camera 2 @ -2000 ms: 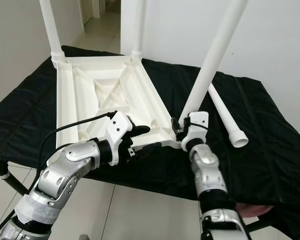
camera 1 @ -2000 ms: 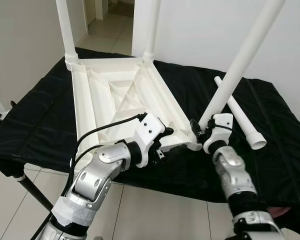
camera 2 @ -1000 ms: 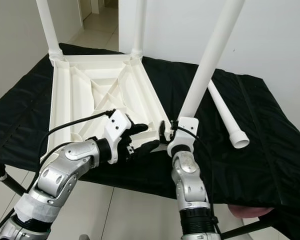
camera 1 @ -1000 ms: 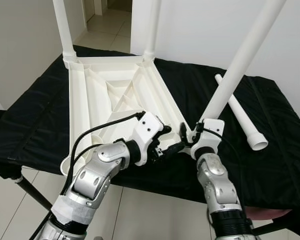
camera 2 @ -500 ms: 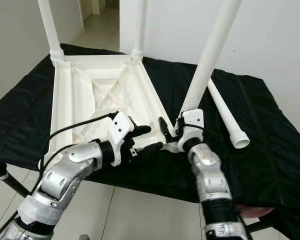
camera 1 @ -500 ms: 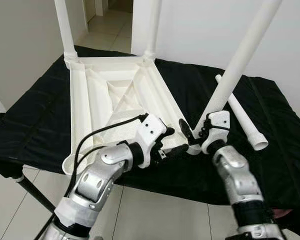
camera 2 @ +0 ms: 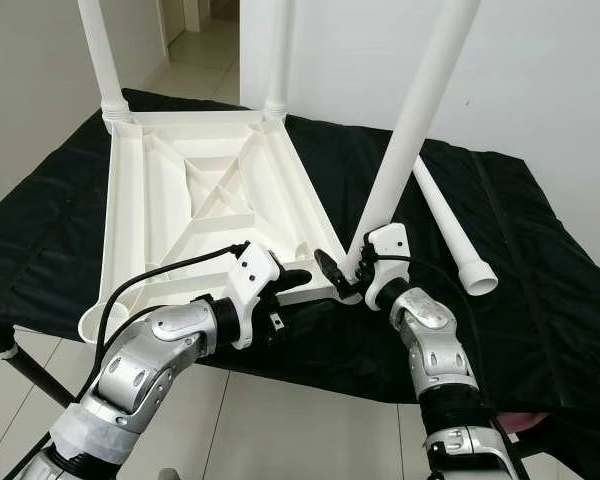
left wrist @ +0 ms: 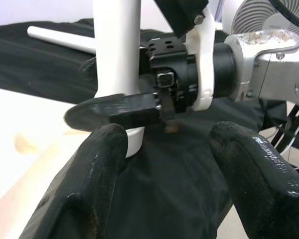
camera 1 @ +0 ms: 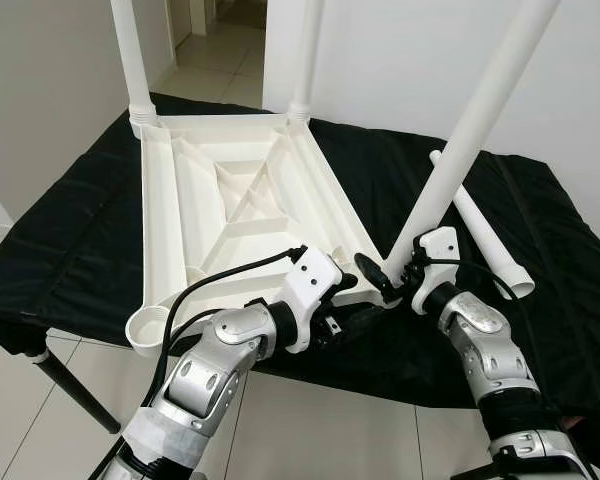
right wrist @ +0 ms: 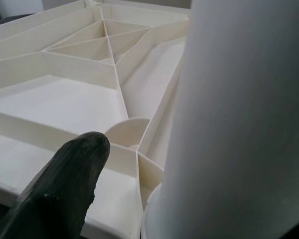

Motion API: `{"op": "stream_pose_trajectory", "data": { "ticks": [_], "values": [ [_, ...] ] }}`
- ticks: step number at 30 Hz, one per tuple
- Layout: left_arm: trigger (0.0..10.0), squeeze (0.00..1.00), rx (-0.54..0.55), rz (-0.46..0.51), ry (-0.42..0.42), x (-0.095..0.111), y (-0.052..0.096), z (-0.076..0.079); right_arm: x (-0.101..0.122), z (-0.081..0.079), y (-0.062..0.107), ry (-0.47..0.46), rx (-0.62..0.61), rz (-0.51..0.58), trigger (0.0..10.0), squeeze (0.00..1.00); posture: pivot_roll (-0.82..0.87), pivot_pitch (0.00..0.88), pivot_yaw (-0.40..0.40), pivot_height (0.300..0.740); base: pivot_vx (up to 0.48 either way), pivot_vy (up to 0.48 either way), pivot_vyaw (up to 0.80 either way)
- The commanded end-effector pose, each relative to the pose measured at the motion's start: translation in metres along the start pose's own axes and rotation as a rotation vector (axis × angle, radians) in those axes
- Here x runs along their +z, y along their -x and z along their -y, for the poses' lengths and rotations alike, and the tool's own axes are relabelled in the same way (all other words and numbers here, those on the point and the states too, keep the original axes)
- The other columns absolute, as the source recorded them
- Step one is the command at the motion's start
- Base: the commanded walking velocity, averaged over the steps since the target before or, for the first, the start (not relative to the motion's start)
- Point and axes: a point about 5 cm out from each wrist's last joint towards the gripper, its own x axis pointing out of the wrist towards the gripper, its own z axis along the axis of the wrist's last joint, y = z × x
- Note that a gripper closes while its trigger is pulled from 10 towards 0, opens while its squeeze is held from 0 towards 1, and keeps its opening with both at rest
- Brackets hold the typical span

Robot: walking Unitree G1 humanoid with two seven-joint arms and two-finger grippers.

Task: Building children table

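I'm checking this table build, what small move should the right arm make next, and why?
Probably keep the leg upright over the near corner socket and press it down. The right gripper holds its lower end at the upturned tabletop corner, and it stands about upright, like the two far legs.

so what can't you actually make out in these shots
- Tall white plastic leg in the right gripper: top cut off by the head views' upper edge.
- Its foot in the upturned white tabletop's corner socket: hidden behind the gripper, seating unclear.
- Left gripper: whether its fingers touch the tabletop, unclear.
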Motion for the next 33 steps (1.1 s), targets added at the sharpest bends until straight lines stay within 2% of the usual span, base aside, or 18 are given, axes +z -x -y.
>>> {"op": "stream_pose_trajectory", "data": {
  "ticks": [1,3,4,5,6,7,8,17,22,23,24,28,31,33],
  "values": [
    [10.0,0.00,0.058,-0.015,-0.006,-0.004,0.001,-0.003,-0.008,-0.002,0.000,-0.014,0.050,-0.031,10.0,0.00,-0.02,0.000,-0.068,0.740,0.000,0.000,0.00],
    [10.0,0.00,0.058,-0.015,-0.007,-0.004,0.001,-0.003,-0.009,-0.001,0.000,-0.017,0.056,-0.031,10.0,0.00,-0.02,0.000,-0.068,0.740,0.000,0.000,0.00],
    [10.0,0.00,0.061,-0.015,-0.011,-0.004,0.001,-0.005,-0.010,0.001,-0.001,-0.024,0.055,-0.034,4.4,0.00,-0.01,0.000,-0.063,0.740,0.000,0.000,0.00],
    [10.0,0.00,0.061,-0.015,-0.011,-0.004,0.001,-0.005,-0.010,0.001,-0.001,-0.024,0.055,-0.034,4.4,0.00,-0.01,0.000,-0.063,0.740,0.000,0.000,0.00],
    [10.0,0.00,0.062,-0.016,-0.014,-0.003,0.002,-0.006,-0.011,0.002,-0.002,-0.027,0.055,-0.035,2.7,0.00,-0.01,0.000,-0.061,0.740,0.000,0.000,0.00],
    [10.0,0.00,0.062,-0.016,-0.014,-0.003,0.002,-0.006,-0.011,0.002,-0.002,-0.027,0.055,-0.035,2.7,0.00,-0.01,0.000,-0.061,0.740,0.000,0.000,0.00],
    [10.0,0.00,0.062,-0.016,-0.017,-0.002,0.002,-0.006,-0.012,0.003,-0.003,-0.033,0.056,-0.035,0.0,0.00,-0.01,0.000,-0.061,0.740,0.000,0.000,0.00],
    [10.0,0.00,0.059,-0.016,-0.023,-0.002,0.002,-0.006,-0.015,0.004,-0.004,-0.061,0.069,-0.030,0.0,0.00,-0.01,0.000,-0.059,0.740,0.000,0.000,0.00],
    [10.0,0.00,0.057,-0.017,-0.023,-0.003,0.002,-0.004,-0.024,-0.003,-0.002,-0.092,0.031,-0.042,0.0,0.00,-0.02,0.000,-0.065,0.740,0.000,0.000,0.00],
    [10.0,0.00,0.056,-0.018,-0.023,-0.003,0.002,-0.004,-0.026,-0.005,-0.002,-0.092,0.006,-0.047,7.5,0.00,-0.02,0.000,-0.065,0.740,0.000,0.000,0.00],
    [10.0,0.00,0.055,-0.018,-0.023,-0.003,0.002,-0.004,-0.027,-0.005,-0.003,-0.094,-0.012,-0.046,10.0,0.00,-0.02,0.000,-0.065,0.740,0.000,0.000,0.00],
    [10.0,0.00,0.056,-0.017,-0.023,-0.003,0.002,-0.004,-0.029,-0.005,-0.004,-0.106,-0.059,-0.055,10.0,0.00,-0.02,0.000,-0.066,0.740,0.000,0.000,0.00],
    [10.0,0.00,0.057,-0.017,-0.024,-0.003,0.003,-0.004,-0.031,-0.006,-0.005,-0.114,-0.196,-0.062,10.0,0.00,-0.02,0.000,-0.070,0.740,0.000,0.000,0.00],
    [10.0,0.00,0.058,-0.017,-0.024,-0.003,0.003,-0.004,-0.030,-0.007,-0.006,-0.114,-0.222,-0.060,10.0,0.00,-0.02,0.000,-0.070,0.740,0.000,0.000,0.00]
  ]
}}
